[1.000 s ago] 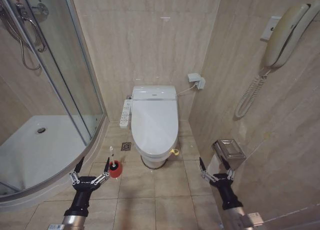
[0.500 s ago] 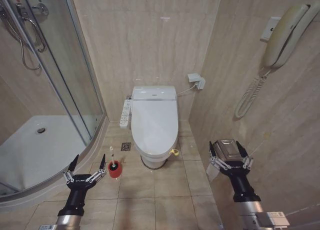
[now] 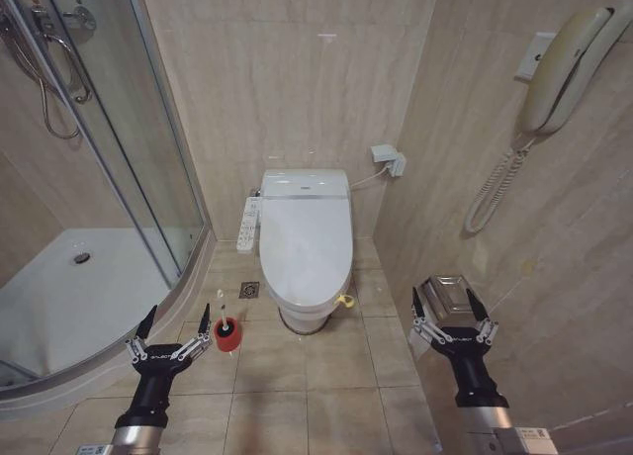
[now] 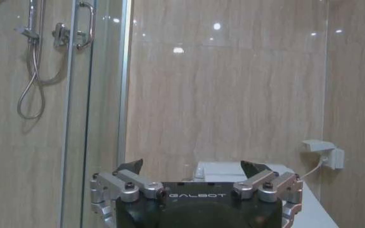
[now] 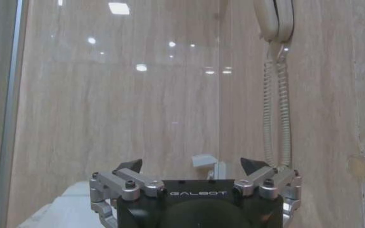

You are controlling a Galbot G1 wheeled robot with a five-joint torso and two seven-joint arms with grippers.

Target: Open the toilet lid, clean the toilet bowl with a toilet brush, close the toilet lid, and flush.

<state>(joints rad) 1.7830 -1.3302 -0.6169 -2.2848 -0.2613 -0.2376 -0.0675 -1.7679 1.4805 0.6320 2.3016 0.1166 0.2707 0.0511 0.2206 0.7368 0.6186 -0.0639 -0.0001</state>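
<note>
The toilet lid (image 3: 305, 239) lies shut over the toilet bowl (image 3: 300, 315), with its yellow strap loop (image 3: 345, 301) at the front edge. The bowl's inside is hidden. The toilet brush (image 3: 226, 325) stands in its red holder (image 3: 228, 338) on the floor to the left of the toilet. My left gripper (image 3: 178, 317) hovers open just left of the holder, apart from it. My right gripper (image 3: 444, 299) is open by the right wall, well to the right of the toilet. Both wrist views show open, empty fingers (image 4: 130, 167) (image 5: 129, 166).
A glass shower enclosure (image 3: 119, 178) and its white tray (image 3: 69, 307) fill the left. A metal paper holder (image 3: 447, 293) sits on the right wall right behind my right gripper. A wall phone (image 3: 562, 69) hangs above. The button panel (image 3: 247, 225) and a floor drain (image 3: 249, 290) lie left of the toilet.
My right gripper has risen along the right wall to the level of the paper holder. My left gripper has risen slightly beside the red holder.
</note>
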